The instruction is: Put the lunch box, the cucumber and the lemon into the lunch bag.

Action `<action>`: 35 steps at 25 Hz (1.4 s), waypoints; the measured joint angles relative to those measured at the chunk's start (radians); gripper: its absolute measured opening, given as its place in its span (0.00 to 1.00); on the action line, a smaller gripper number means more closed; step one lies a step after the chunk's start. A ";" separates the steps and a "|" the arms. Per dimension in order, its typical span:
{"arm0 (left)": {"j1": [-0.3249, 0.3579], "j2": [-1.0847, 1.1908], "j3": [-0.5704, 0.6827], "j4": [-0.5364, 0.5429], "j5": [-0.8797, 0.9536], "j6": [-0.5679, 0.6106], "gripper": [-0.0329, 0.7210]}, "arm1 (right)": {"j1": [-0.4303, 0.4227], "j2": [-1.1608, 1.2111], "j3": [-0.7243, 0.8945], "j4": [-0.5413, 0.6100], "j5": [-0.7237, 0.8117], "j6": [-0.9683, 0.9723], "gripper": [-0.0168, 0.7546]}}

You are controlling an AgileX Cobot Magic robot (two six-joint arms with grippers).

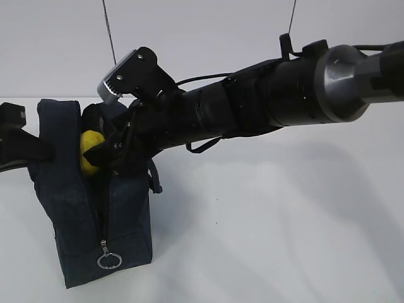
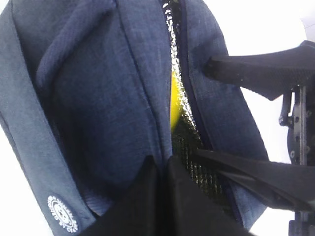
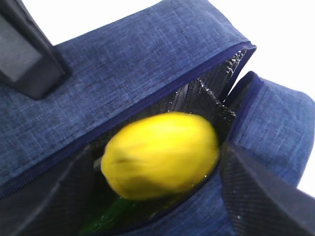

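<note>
The navy lunch bag [image 1: 76, 214] stands at the left with its top unzipped; it also shows in the left wrist view [image 2: 98, 98] and the right wrist view [image 3: 123, 64]. My left gripper [image 2: 163, 164] is shut on the fabric edge of the bag's opening, at the bag's left side [image 1: 31, 151]. My right gripper [image 3: 157, 147] is at the mouth [image 1: 104, 154], jaws spread. The yellow lemon [image 3: 160, 162] is blurred between the fingers, in the opening [image 1: 89, 148] [image 2: 174, 98]. The green cucumber [image 3: 106, 214] lies inside beneath it. The lunch box is hidden.
The bag's zipper with its silver ring pull [image 1: 108, 260] hangs at the front lower end. A white round logo [image 2: 62, 213] is on the bag's side. The white table [image 1: 284, 240] stretches to the right of the bag.
</note>
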 joint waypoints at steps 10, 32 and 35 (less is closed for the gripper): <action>0.000 0.000 0.000 0.000 0.000 0.000 0.04 | 0.000 -0.021 0.000 -0.038 0.032 0.000 0.78; 0.000 0.000 0.000 0.000 -0.003 0.000 0.04 | -0.033 -0.195 0.000 -0.617 0.113 1.124 0.77; 0.000 0.000 0.000 0.000 -0.003 0.000 0.04 | -0.079 -0.195 0.000 -0.661 0.164 1.241 0.77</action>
